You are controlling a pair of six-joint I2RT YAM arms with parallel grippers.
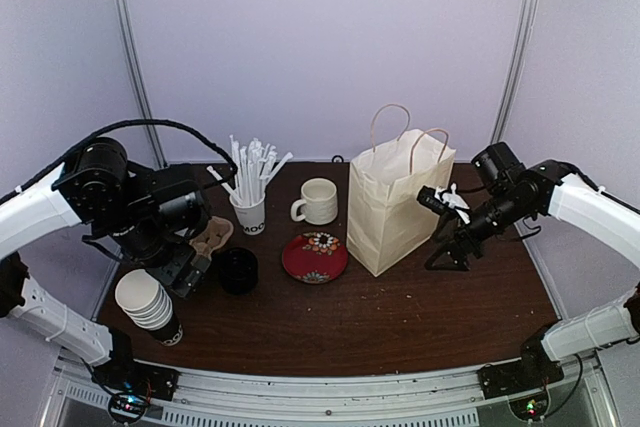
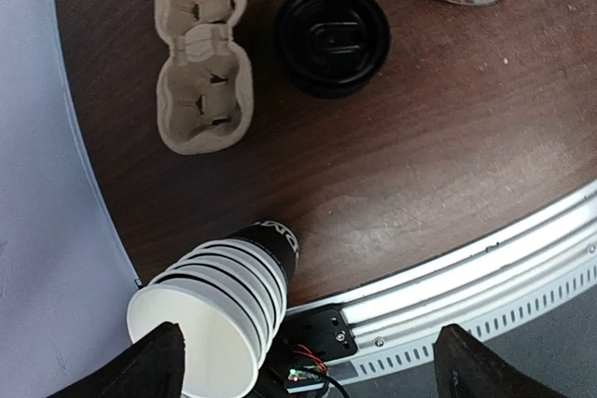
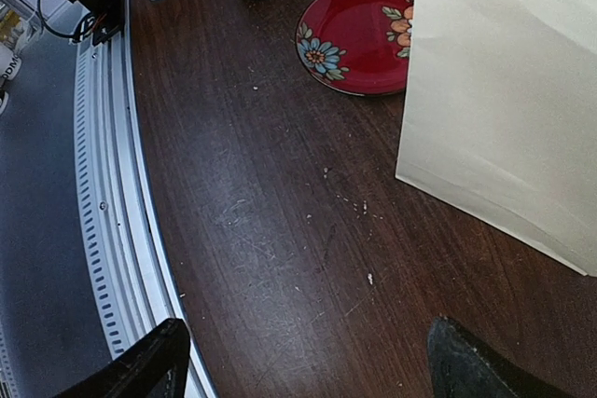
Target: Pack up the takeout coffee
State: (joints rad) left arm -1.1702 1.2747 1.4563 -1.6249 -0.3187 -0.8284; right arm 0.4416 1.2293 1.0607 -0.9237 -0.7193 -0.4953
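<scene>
One low stack of black cup lids stands on the table left of centre. It also shows in the left wrist view. A lidded cup is not in view. A two-slot cardboard cup carrier lies just behind it and shows empty in the left wrist view. A cream paper bag with handles stands open at centre right. My left gripper is open and empty above the table, near the carrier and the black lids. My right gripper is open and empty beside the bag's right side.
A stack of unlidded black paper cups with white insides stands at the front left, close under my left gripper. A red flowered plate, a cream mug and a white straw-filled cup stand mid-table.
</scene>
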